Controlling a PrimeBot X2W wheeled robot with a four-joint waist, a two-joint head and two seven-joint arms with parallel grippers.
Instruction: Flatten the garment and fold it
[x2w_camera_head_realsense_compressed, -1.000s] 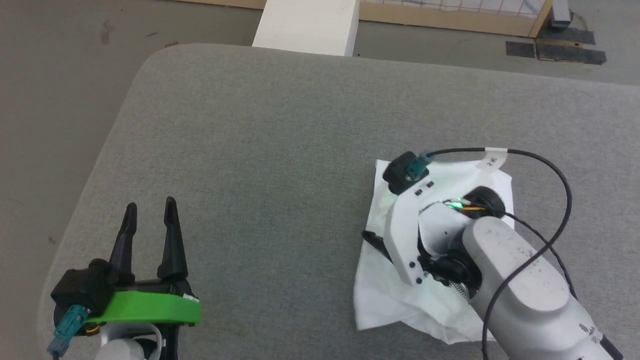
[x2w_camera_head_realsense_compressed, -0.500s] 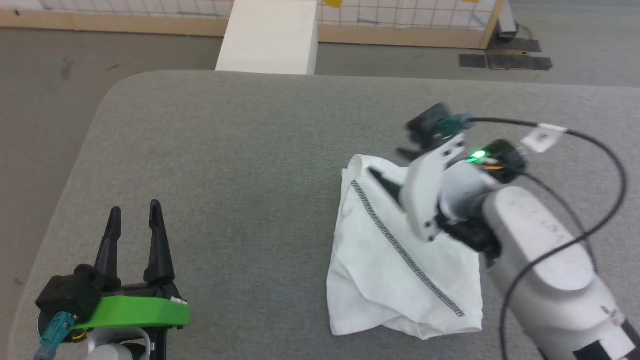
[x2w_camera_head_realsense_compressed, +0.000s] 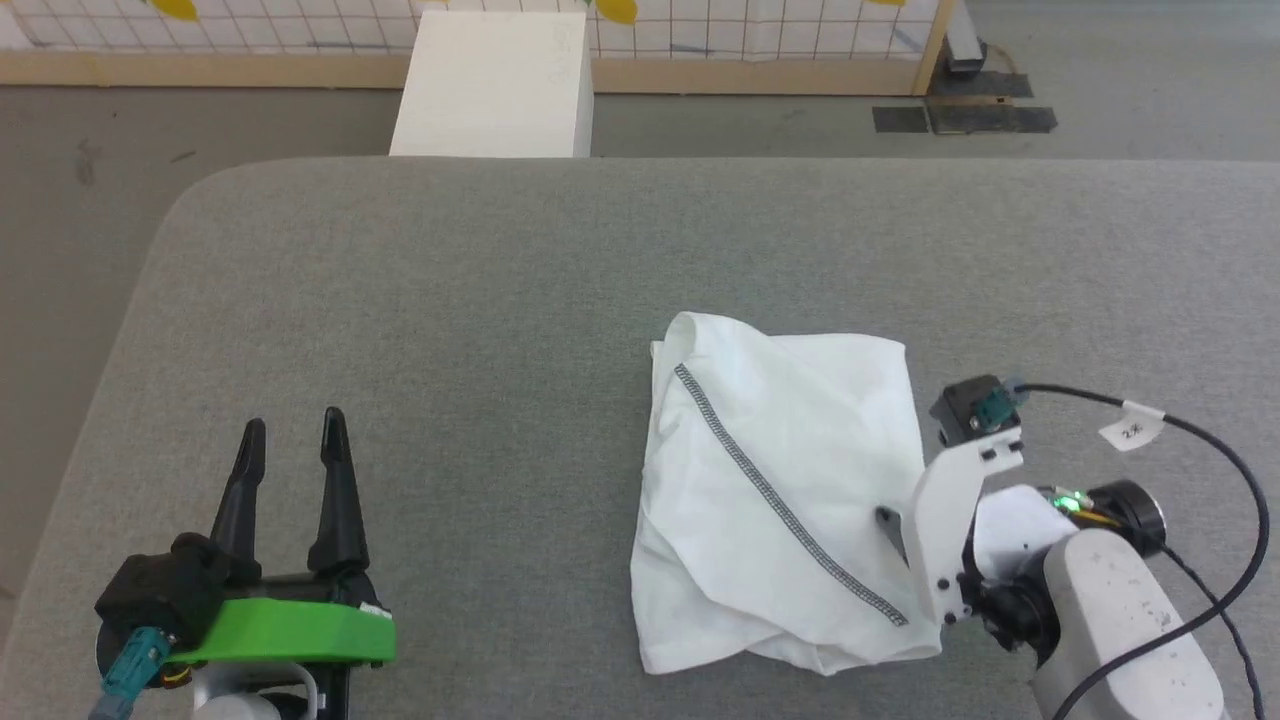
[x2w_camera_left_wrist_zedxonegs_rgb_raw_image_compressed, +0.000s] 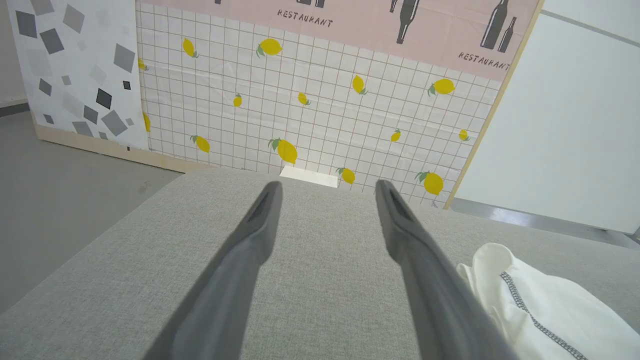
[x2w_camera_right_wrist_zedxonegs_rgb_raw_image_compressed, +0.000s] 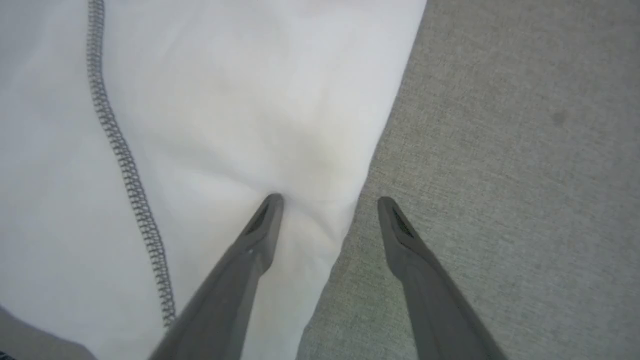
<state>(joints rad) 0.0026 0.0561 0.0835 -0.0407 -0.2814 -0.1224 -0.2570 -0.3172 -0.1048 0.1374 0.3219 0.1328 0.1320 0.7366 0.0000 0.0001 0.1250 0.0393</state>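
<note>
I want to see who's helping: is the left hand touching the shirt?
No, the left hand sits open over the bare grey table, well apart from the shirt.

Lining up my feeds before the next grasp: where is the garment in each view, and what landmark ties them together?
Head view: the garment lies crumpled, right of centre and in the lower half.
Left wrist view: the garment sits in the lower right corner.
Right wrist view: the garment covers the left and centre, its edge slanting down the middle.
Shared landmark: the dark zigzag seam.
</note>
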